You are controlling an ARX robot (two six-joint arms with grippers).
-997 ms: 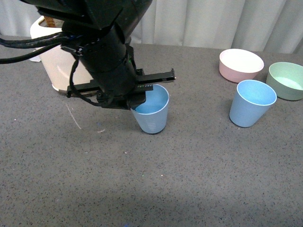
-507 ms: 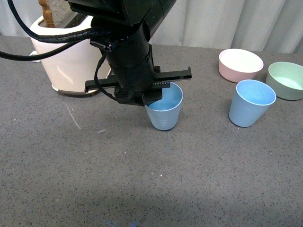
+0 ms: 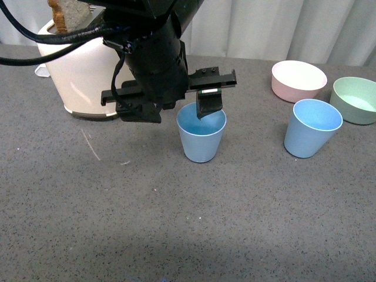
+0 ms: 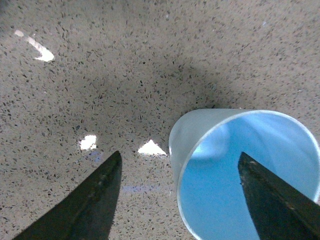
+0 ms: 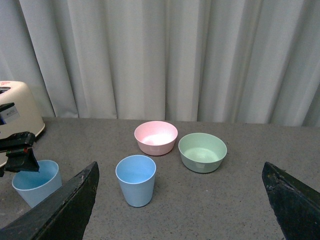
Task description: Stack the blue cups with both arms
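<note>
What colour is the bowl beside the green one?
The bowl is pink; right wrist view shows it best.

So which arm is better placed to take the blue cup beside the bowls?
Likely the right. The right pincer is open and faces that cup with nothing between; the left pincer hangs open over the other cup, farther off.

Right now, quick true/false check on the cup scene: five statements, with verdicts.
1. The left pincer is open. True.
2. The two blue cups are stacked. False: the blue cup at the left pincer and the other blue cup stand apart on the table.
3. The right pincer holds a cup. False: it is open and empty.
4. A slice of bread sticks out of the toaster. True.
5. The pink bowl sits inside the green bowl. False: they stand side by side.
</note>
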